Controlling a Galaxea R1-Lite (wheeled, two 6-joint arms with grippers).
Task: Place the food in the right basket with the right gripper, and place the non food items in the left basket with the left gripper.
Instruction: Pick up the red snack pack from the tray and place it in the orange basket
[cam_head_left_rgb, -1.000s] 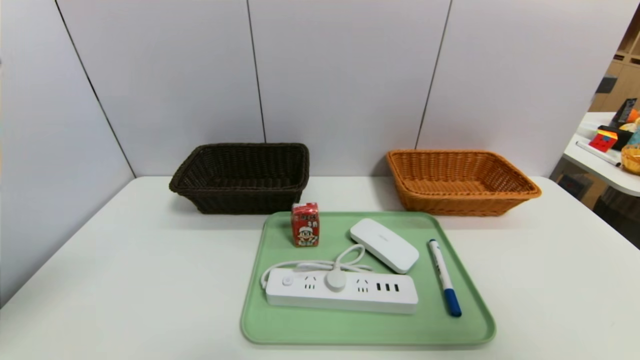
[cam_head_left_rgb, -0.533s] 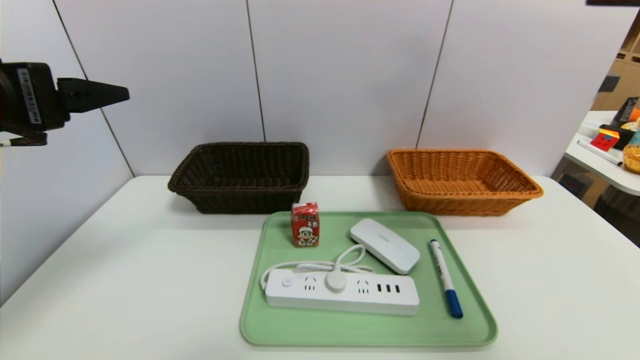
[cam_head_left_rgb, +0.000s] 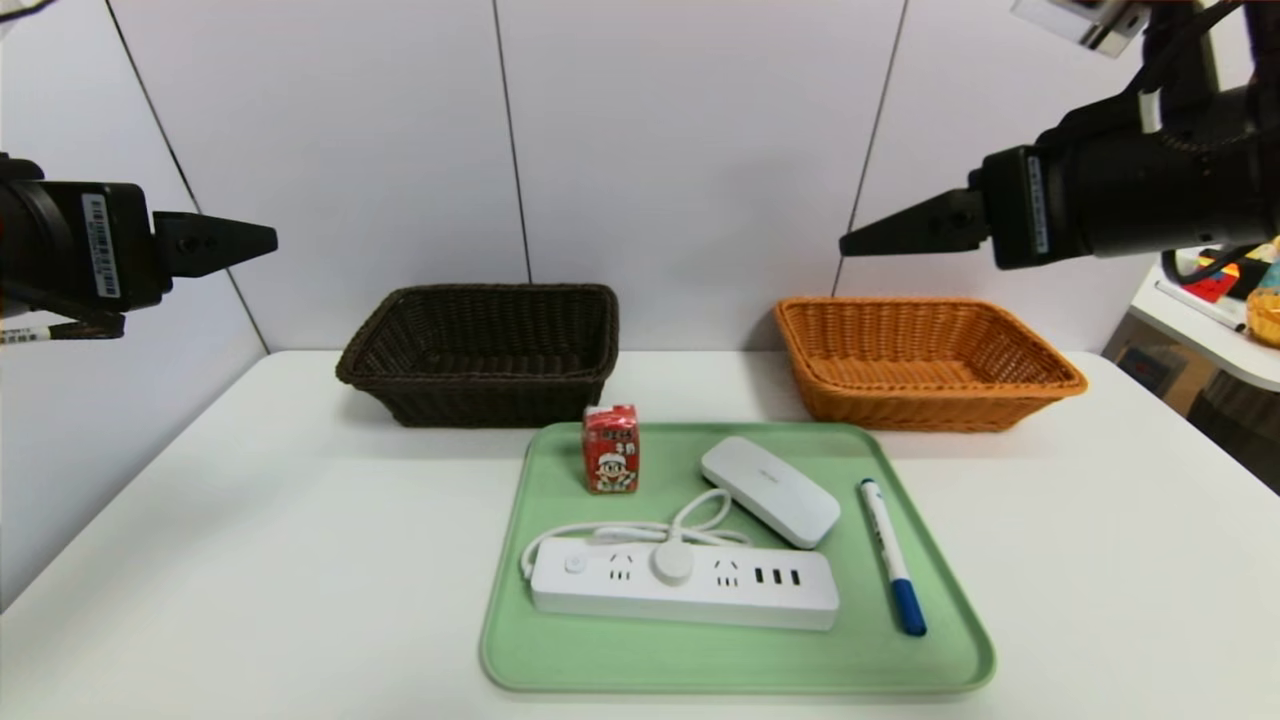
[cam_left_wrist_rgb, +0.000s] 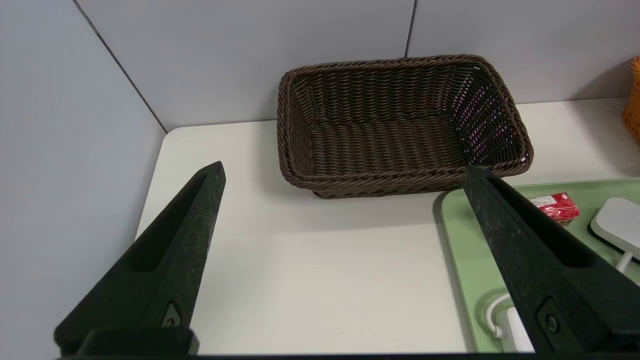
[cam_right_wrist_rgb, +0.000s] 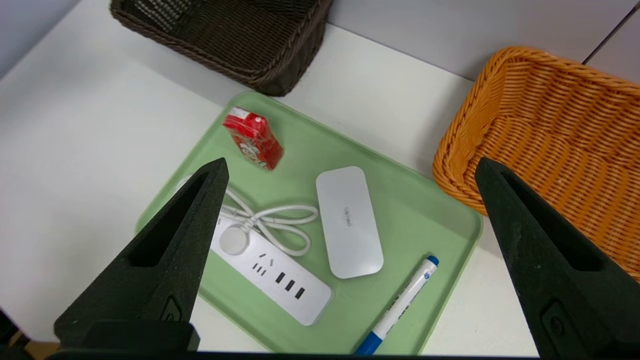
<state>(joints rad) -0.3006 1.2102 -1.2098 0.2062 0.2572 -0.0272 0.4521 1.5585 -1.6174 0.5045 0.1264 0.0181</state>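
Nearest the robot, a green tray (cam_head_left_rgb: 560, 660) sits on the white table (cam_head_left_rgb: 250, 560) and carries all four things to be sorted, laid out apart from each other so that each can be taken on its own. Along the tray's near side lies the power strip (cam_head_left_rgb: 685, 590) with its cord looped behind it. Just beyond it the flat white device (cam_head_left_rgb: 768, 490) rests at a slant, and the marker (cam_head_left_rgb: 892, 556) lies along the tray's right edge, blue cap toward the robot. The red drink carton (cam_head_left_rgb: 611, 449), the only food, stands upright at the tray's far left corner, close to the dark basket (cam_head_left_rgb: 480, 352) rather than to the one it belongs in, so the right arm will likely have to reach across the tray for it.

Behind the tray, against the wall, the dark basket stands on the left and the orange basket (cam_head_left_rgb: 920, 362) on the right, well apart. Both look empty, so I judge the sorting not yet begun.

Highest and farthest out, both arms hang in the air above the table. The left gripper (cam_left_wrist_rgb: 345, 172) has its fingers spread wide and holds nothing, facing the dark basket. The right gripper (cam_right_wrist_rgb: 350, 167), likewise spread and empty, looks down over the tray, a sensible stance for choosing a first pick
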